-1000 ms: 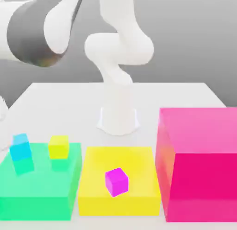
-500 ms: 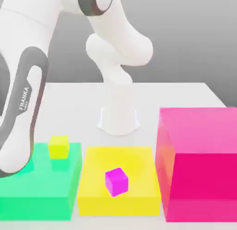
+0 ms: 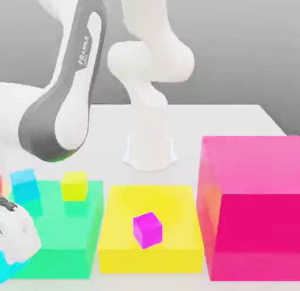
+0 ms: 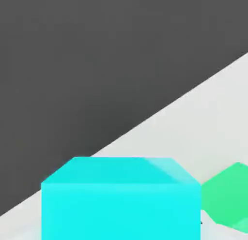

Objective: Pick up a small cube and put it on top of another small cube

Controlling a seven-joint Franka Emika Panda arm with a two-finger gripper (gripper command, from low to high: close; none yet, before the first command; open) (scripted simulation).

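The cyan cube (image 4: 121,212), the piece to be stacked, is clamped in the gripper (image 3: 13,261) at the near edge of the exterior view's left, its wide face toward the hand camera. The blue cube (image 3: 25,186) and the yellow cube (image 3: 74,186) lie beyond it, over the green block (image 3: 58,260); the purple cube (image 3: 147,230), turned at an angle, is on the yellow slab (image 3: 123,260) to their right. Farthest right stands the pink box (image 3: 258,237). Which cube is to serve as the base cannot be told. The step in hand appears to be the lift and carry: raise the cube straight up, keeping the grip firm, until it clears every neighbour; then level it, match its faces to the chosen base, and lower slowly. Release only upon full contact, since an off-centre or tilted cube may topple.
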